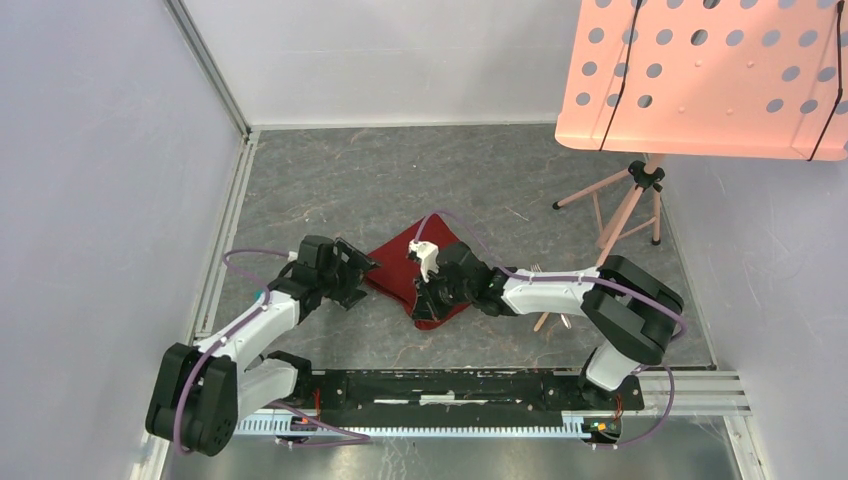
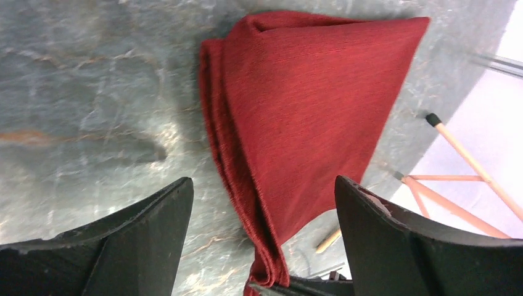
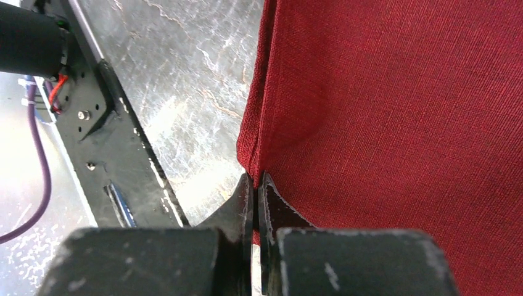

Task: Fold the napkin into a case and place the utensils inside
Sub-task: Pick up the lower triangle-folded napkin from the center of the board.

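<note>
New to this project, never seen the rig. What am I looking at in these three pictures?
Two robot arms are bolted at the near edge of a grey table. The overhead picture comes from a fixed camera above and behind them; the other two come from cameras on each wrist, looking along the fingers. On the table lies a folded dark red napkin; a pink tripod carrying a perforated board stands at the far right. The right tool is shut, pinching the napkin's edge. The left tool is open beside the napkin, holding nothing.
</note>
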`<move>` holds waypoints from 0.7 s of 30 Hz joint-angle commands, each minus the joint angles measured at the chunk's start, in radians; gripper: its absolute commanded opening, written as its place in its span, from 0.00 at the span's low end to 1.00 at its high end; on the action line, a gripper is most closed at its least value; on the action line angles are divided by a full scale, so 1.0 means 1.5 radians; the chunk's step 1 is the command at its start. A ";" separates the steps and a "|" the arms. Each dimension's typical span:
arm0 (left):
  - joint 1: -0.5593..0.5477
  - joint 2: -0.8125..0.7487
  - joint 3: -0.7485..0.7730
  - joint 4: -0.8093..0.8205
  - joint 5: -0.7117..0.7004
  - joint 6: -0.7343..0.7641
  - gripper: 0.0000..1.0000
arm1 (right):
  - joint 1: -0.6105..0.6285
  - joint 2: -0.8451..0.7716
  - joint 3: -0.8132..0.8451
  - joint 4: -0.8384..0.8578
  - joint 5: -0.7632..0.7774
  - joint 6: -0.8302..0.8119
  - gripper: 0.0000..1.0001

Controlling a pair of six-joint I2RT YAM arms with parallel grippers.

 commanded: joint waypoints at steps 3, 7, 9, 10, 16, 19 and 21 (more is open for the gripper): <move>0.006 0.036 -0.018 0.138 0.018 -0.085 0.82 | -0.013 -0.035 -0.015 0.074 -0.046 0.018 0.00; 0.007 0.050 -0.035 0.162 0.000 -0.097 0.72 | -0.017 -0.036 -0.022 0.082 -0.052 0.018 0.00; 0.008 0.054 -0.037 0.169 -0.007 -0.096 0.65 | -0.019 -0.036 -0.025 0.086 -0.058 0.019 0.00; 0.008 0.057 -0.038 0.172 -0.007 -0.096 0.61 | -0.019 -0.036 -0.026 0.088 -0.059 0.020 0.00; 0.009 0.073 -0.032 0.156 -0.015 -0.092 0.58 | -0.022 -0.036 -0.031 0.098 -0.068 0.024 0.00; 0.009 0.076 -0.024 0.154 -0.026 -0.070 0.45 | -0.024 -0.036 -0.034 0.102 -0.072 0.023 0.00; 0.009 0.071 -0.005 0.135 -0.041 -0.037 0.30 | -0.025 -0.033 -0.039 0.105 -0.081 0.023 0.00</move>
